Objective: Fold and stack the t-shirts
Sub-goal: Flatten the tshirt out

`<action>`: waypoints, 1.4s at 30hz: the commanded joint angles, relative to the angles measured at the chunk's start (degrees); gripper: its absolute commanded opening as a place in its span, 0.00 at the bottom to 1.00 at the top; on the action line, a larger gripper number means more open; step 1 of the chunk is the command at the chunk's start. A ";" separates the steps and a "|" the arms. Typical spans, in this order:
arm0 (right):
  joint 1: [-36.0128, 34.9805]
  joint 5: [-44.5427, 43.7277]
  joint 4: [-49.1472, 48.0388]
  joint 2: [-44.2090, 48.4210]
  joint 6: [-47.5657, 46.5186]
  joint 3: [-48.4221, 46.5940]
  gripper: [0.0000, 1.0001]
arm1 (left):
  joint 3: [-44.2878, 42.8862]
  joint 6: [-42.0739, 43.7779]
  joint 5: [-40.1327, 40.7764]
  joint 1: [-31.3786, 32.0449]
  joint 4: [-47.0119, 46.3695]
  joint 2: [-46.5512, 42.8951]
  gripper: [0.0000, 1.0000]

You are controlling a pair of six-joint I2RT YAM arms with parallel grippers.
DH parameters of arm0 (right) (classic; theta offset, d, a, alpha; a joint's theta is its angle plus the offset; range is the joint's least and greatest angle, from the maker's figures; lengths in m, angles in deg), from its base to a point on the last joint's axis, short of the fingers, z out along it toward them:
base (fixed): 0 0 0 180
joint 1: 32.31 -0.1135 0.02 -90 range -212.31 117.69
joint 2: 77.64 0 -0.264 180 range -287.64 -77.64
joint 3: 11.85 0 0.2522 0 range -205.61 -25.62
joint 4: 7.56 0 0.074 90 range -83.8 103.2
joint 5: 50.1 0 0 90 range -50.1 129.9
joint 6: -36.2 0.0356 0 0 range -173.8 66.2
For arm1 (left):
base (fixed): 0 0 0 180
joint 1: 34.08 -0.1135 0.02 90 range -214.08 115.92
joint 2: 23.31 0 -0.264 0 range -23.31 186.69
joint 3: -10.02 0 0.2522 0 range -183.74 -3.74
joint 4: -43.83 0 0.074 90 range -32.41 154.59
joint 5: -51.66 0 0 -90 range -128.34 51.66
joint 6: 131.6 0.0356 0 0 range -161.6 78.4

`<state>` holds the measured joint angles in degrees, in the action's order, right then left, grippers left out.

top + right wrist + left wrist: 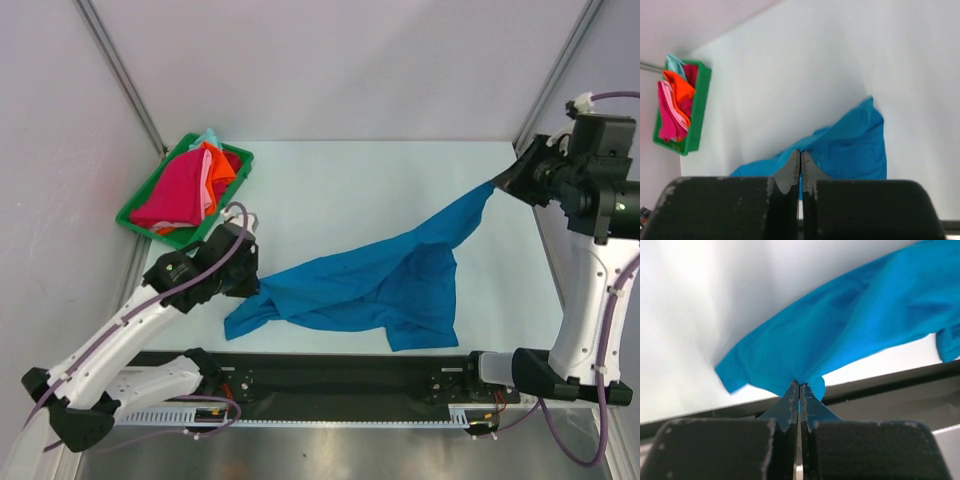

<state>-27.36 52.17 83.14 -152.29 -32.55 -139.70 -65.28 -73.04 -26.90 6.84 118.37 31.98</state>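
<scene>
Left gripper (799, 386) and right gripper (800, 154) each pinch the blue t-shirt (370, 285) — draw the 2 apart evenly, then lower flat.

- You have a flat, pale white table top (350, 190) carrying everything.
- At its far left corner stands a green rectangular plastic tray (127, 218), set askew to the table's edges.
- Right of the tray, toward the near edge, you see a large bright blue cloth t-shirt (360, 290) lying crumpled on the table, apart from the tray. Its end farthest from the tray is raised off the surface.
</scene>
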 commanded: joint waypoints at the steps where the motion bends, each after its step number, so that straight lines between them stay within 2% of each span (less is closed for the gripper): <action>1: 0.76 -2.96 9.96 2.22 -1.22 -8.42 0.00 | -4.64 -4.41 1.56 -0.59 5.58 -3.51 0.00; 5: 0.85 -1.38 10.06 8.02 0.01 -8.80 0.00 | -7.19 -4.07 1.92 -0.59 5.50 -7.99 0.00; 11: 0.76 -1.02 7.53 12.51 0.63 5.25 0.00 | -1.32 -2.40 -3.96 -1.72 -1.60 -7.57 0.00; 15: 0.85 -1.54 2.16 13.39 1.86 15.19 0.00 | 1.68 1.90 -12.47 -7.77 -1.72 1.73 0.00; 16: 0.85 -2.07 0.76 13.48 1.95 18.69 0.00 | 1.77 3.04 -12.76 -9.01 -1.10 6.54 0.00; 19: 0.94 -3.83 -2.40 13.22 1.86 23.27 0.00 | 1.42 8.67 -11.97 -13.49 -2.41 12.80 0.00; 24: 0.94 -6.38 -6.98 10.67 2.12 27.51 0.00 | -1.82 13.42 -12.67 -20.00 -10.21 19.14 0.00; 31: 1.20 -9.63 -12.52 3.56 1.60 27.86 0.00 | -11.49 17.19 -17.24 -20.89 -16.29 35.75 0.01; 32: 1.29 -10.07 -13.05 2.77 1.60 27.86 0.00 | -13.50 17.72 -15.50 -20.89 -16.47 37.51 0.09; 34: 1.29 -9.64 -14.72 0.14 1.16 28.13 0.00 | -18.06 19.74 -13.04 -20.89 -14.91 42.61 0.17; 36: 1.20 -8.67 -14.90 -1.63 0.72 27.08 0.00 | -20.45 20.19 -7.85 -20.89 -13.15 42.98 0.33; 37: 1.20 -8.23 -14.72 -2.33 0.46 26.98 0.00 | -20.81 20.19 -6.45 -20.89 -12.70 41.41 0.44; 38: 1.20 -7.88 -14.63 -2.95 -0.07 26.98 0.00 | -19.77 19.93 -5.39 -20.89 -12.61 39.57 0.60; 41: 1.03 -6.04 -15.60 -2.08 -0.42 29.17 0.00 | -14.24 18.00 -5.54 -20.89 -11.65 30.95 0.74; 42: 0.94 -5.42 -16.12 -1.82 -0.34 29.88 0.00 | -12.31 17.04 -8.08 -20.89 -11.38 28.67 0.73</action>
<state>-26.40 45.02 69.48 -156.16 -31.69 -110.39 -79.79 -55.12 -35.10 -13.77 105.17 70.82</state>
